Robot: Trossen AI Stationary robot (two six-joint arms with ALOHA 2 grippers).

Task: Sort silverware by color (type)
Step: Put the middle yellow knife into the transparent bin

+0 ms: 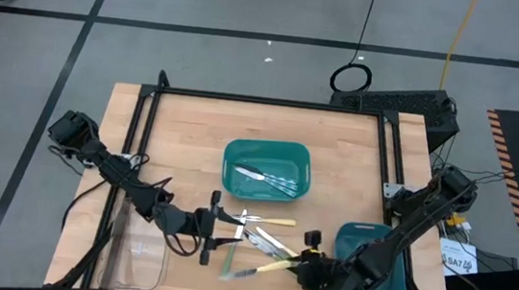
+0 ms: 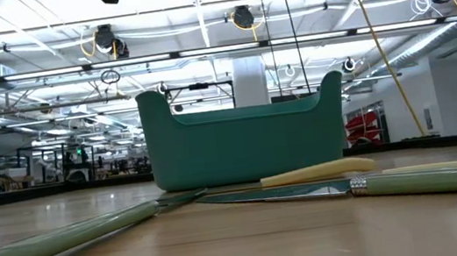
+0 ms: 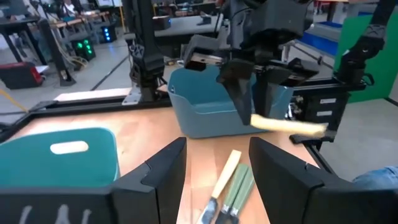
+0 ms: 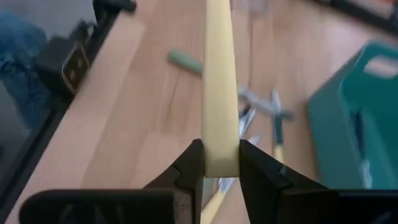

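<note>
Right gripper [image 4: 220, 163] at the near edge of the wooden surface [image 1: 194, 128], jaws pinching a yellow-handled piece [image 4: 220, 87] by the end of its handle; in the left wrist view the piece sticks out sideways from the gripper, lifted above the surface. Right arm reaches in from the near right, over a teal bin [image 1: 376, 273] at the surface's near right corner.

Left gripper [image 1: 215, 225] near the front centre-left, jaws spread, nothing between them. Just ahead of its fingers [image 3: 165, 168] lie a yellow-handled piece and two green-handled pieces [image 3: 237, 190] side by side on the surface.

Loose silverware pile [image 1: 264, 242] sits between the two grippers near the front: yellow handles, green handles, silver heads, some crossing; exact count unclear. One green-handled piece [image 1: 236, 273] lies nearest the front edge, a little apart from the rest. Low view shows a green-handled knife [image 2: 66, 238] and another green handle [image 2: 439, 180] lying flat, blades meeting in the middle, a yellow handle [image 2: 318, 171] behind them.

Farther back, centre of the surface, a second teal bin [image 1: 268, 151] holds a few metal-headed pieces [image 1: 270, 180].
</note>
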